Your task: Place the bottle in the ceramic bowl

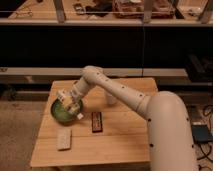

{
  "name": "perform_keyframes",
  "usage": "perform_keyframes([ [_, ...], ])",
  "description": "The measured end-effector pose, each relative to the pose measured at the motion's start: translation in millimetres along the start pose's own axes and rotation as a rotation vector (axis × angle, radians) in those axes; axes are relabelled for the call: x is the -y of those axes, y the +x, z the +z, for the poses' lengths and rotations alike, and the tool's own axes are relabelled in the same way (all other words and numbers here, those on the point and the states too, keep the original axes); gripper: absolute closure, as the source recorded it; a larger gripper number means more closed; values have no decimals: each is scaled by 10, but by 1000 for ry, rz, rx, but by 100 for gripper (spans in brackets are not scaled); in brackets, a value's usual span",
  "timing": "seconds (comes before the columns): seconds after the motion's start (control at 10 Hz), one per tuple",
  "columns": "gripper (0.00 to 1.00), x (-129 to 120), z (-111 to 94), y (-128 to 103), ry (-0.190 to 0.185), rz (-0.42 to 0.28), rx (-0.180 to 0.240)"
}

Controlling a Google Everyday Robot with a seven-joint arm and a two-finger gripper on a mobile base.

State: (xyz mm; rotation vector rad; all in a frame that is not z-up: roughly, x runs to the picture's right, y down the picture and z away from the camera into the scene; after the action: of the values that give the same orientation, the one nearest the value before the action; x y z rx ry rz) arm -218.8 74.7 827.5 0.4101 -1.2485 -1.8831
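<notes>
The green ceramic bowl (56, 114) sits on the left part of the wooden table. My gripper (69, 103) hangs directly over the bowl, just above its rim. It is shut on the small pale bottle (65, 99), which lies tilted between the fingers just above the bowl's speckled inside. The arm reaches in from the right and hides the bowl's right edge.
A translucent white cup (111, 98) stands behind the arm at mid-table. A dark flat bar (97, 122) lies right of the bowl. A white sponge-like block (65, 139) lies near the front left of the table (120, 145).
</notes>
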Motion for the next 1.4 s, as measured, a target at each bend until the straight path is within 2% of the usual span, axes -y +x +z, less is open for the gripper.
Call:
perform_keyframes([
  [0.3, 85, 63, 17, 87, 12, -7, 40],
  [0.7, 84, -16, 57, 116, 19, 8, 71],
  [1.2, 43, -168, 66, 135, -4, 14, 68],
  [1.4, 42, -166, 70, 136, -4, 14, 68],
])
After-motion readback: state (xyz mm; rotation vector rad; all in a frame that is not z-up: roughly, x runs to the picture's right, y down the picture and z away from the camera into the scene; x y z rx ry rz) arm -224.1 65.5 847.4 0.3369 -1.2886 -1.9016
